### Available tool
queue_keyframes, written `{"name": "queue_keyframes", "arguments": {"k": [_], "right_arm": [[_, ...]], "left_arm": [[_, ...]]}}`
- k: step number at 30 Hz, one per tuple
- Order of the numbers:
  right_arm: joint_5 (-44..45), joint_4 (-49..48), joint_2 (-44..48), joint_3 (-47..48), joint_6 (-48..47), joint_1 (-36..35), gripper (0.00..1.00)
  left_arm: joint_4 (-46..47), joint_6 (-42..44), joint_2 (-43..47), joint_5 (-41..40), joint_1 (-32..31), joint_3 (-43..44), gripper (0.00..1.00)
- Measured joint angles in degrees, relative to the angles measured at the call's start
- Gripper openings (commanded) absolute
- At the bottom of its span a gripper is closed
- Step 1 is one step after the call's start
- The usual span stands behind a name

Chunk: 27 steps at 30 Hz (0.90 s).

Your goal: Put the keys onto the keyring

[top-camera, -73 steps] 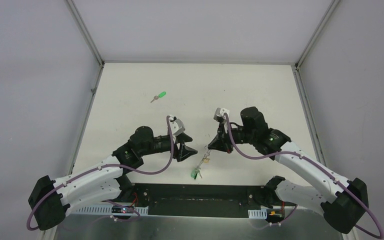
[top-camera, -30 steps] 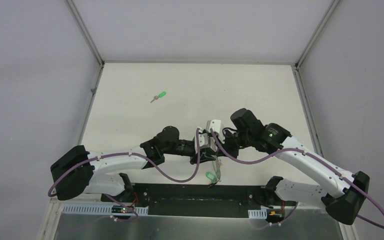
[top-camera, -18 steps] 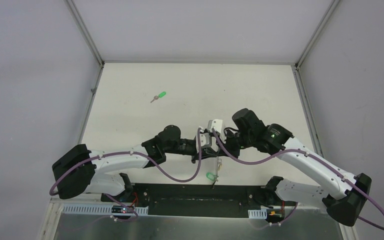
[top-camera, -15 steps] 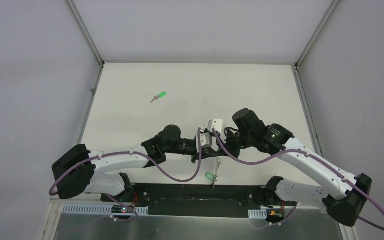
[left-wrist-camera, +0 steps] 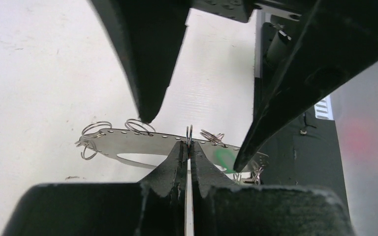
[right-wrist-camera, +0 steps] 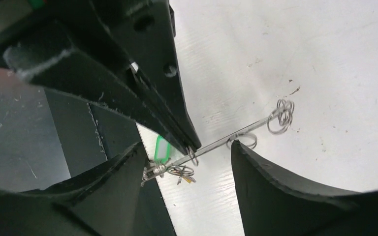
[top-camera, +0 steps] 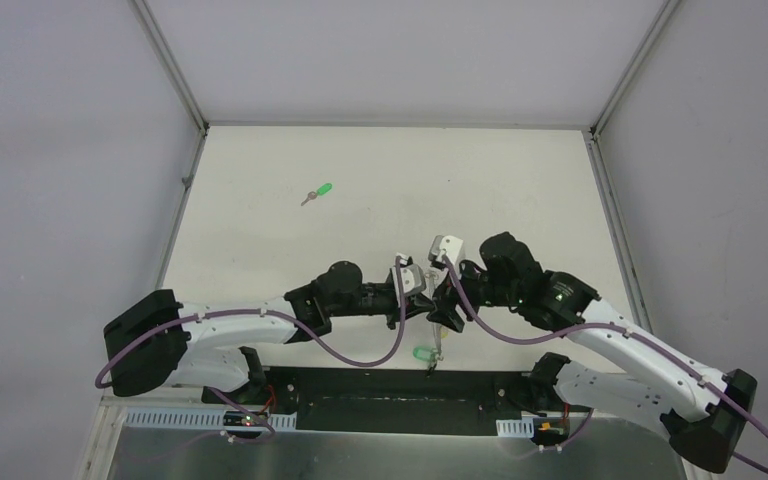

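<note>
The left gripper [left-wrist-camera: 188, 147] is pinched tight on the thin metal keyring [left-wrist-camera: 142, 139], midway along the near edge of the bench [top-camera: 390, 160]. The right gripper [right-wrist-camera: 186, 146] gapes wide, a finger on each side of the ring, holding nothing. A green tag [right-wrist-camera: 161, 149] dangles from the ring. A green key [top-camera: 318, 192] lies toward the bench's far left corner.

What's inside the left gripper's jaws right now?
The left gripper is shut on the keyring, seen edge-on. A green tag shows beside the grip. The pinched part itself is covered by the fingers.
</note>
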State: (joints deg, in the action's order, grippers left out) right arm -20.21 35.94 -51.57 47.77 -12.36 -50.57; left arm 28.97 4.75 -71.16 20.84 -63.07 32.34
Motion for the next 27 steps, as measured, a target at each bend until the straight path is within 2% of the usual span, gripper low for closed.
{"name": "queue_keyframes", "arguments": {"k": [9, 15, 22, 23, 24, 27], "right_arm": [[4.63, -6.99, 7.1, -10.16, 12.79, 0.0, 0.68], [6.03, -9.7, 8.87, -13.31, 15.1, 0.0, 0.68], [5.99, -12.96, 4.79, -13.51, 15.32, 0.0, 0.68], [5.99, -13.07, 4.48, -13.55, 15.32, 0.0, 0.35], [6.01, -13.27, 4.39, -13.68, 15.34, 0.0, 0.21], [6.45, -13.68, 4.48, -13.75, 14.75, 0.0, 0.04]], "left_arm": [[13.53, -2.73, 0.0, -7.56, 0.0, -8.09, 0.0], [19.43, -2.89, 0.15, -8.9, 0.0, -9.11, 0.0], [22.56, -3.48, 1.11, -8.98, 0.0, -9.14, 0.0], [22.69, -3.56, 1.36, -9.03, 0.0, -9.14, 0.0], [22.67, -3.69, 1.68, -9.14, 0.0, -9.14, 0.0], [22.4, -3.76, 2.67, -10.12, 0.0, -9.14, 0.0]]}}
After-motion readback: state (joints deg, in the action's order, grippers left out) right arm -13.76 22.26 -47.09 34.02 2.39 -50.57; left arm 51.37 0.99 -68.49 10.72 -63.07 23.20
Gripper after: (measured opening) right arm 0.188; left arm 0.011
